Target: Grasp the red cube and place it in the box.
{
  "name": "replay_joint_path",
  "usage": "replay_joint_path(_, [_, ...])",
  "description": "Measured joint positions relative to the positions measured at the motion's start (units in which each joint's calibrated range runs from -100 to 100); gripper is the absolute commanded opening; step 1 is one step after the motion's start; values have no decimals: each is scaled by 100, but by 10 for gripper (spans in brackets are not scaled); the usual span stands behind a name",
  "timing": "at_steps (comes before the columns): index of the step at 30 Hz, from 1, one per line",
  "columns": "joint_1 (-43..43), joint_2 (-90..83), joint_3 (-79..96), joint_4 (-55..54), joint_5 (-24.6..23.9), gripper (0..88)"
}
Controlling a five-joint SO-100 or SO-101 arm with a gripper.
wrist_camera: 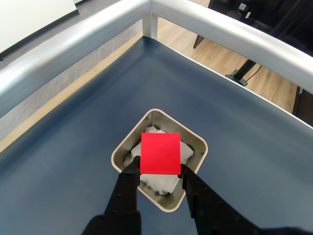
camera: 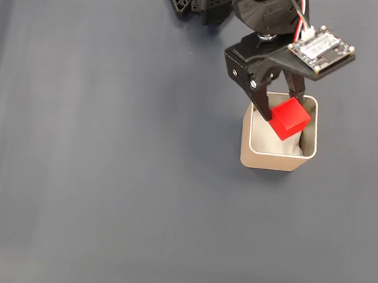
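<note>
Right now I see the bright red cube [camera: 290, 118], sharp-edged and plain, pinched between my hand's [camera: 282, 111] black fingers, held just over the paper-lined beige box [camera: 275, 161] on the table [camera: 105, 173].

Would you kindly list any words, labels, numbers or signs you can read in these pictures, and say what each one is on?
No text can be read.
The small circuit board above the pincer carries tiny markings, too small and blurred to read in the fixed view.
The red cube, the box and the dark table mat are plain, with no label or sign.
</note>
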Motion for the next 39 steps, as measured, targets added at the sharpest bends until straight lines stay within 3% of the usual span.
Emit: replay_joint_path(39, [150, -169, -46, 0, 68, 137])
